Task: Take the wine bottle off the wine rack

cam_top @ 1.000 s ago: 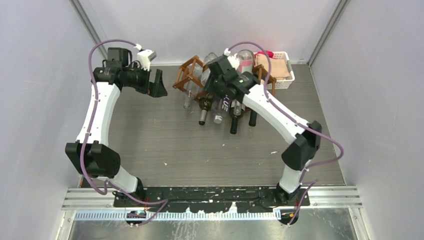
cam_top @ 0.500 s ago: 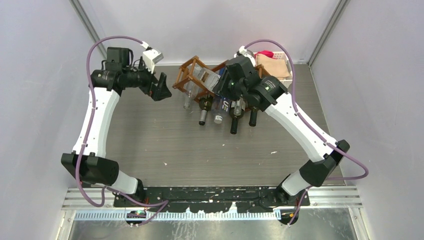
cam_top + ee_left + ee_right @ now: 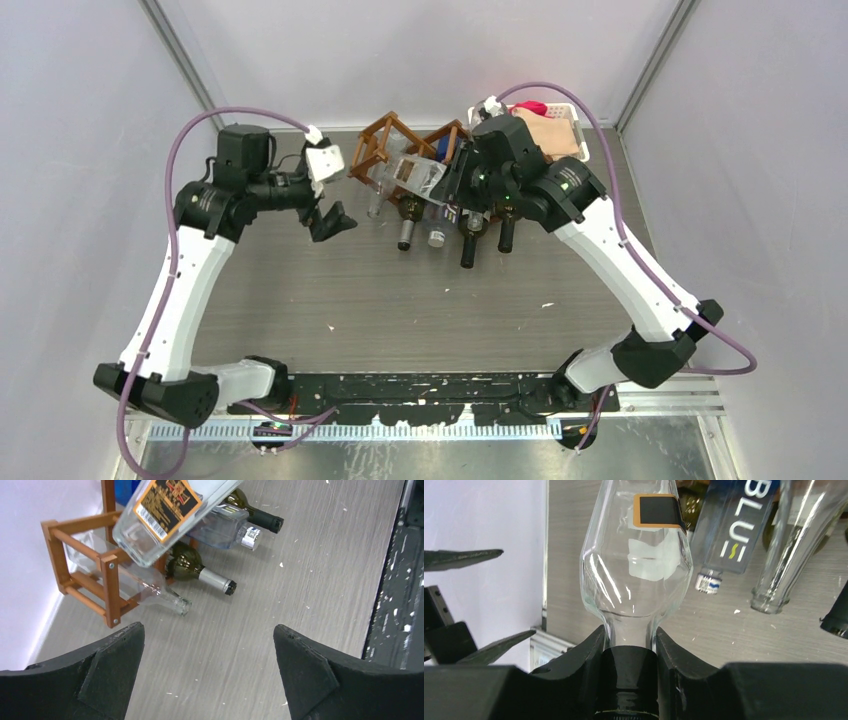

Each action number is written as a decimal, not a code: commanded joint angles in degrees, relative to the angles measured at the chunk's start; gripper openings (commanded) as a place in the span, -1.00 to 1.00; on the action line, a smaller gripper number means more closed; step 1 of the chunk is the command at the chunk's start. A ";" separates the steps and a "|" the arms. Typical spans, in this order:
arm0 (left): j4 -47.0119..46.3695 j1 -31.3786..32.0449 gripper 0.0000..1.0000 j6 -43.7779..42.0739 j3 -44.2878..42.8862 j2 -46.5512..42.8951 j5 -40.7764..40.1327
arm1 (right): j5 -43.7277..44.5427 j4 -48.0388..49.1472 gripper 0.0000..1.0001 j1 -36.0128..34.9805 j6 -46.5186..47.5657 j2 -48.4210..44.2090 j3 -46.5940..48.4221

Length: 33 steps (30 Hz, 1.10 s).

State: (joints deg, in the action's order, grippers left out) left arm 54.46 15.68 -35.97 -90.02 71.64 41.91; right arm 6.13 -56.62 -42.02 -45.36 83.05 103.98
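Clear-glass wine bottle is hanging tilted over the wine rack, neck pinched by the right tool, green bottle lying beneath. Spread, the left tool is hovering at the rack's 8 o'clock.

A clear glass wine bottle carries a black label edged in orange, and its neck is wrapped in black, matching the black jaws of the right gripper. The wine rack is reddish-brown wood. A dark green bottle has a silver neck; a clear bottle wears a blue label lettered in white. The desk is grey wood grain, flecked with white.
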 commanded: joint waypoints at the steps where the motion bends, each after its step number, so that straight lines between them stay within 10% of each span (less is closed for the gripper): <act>1: -5.34 3.96 0.99 -8.38 4.10 -6.09 -0.51 | -8.94 8.28 -0.99 -0.52 2.03 -5.60 5.20; 20: -19.55 16.26 0.99 -5.49 19.04 -15.50 -10.86 | -17.91 9.15 -0.99 -11.91 4.38 1.68 6.65; 33: -5.58 18.17 0.74 -11.36 20.22 -17.84 -8.07 | -20.50 11.48 -0.99 -14.99 3.10 5.01 8.36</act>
State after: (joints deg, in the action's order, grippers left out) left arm 47.29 33.65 -45.78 -70.70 56.53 32.56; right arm -10.59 -58.08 -56.53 -41.95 90.30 107.35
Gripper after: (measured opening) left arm 0.904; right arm 0.403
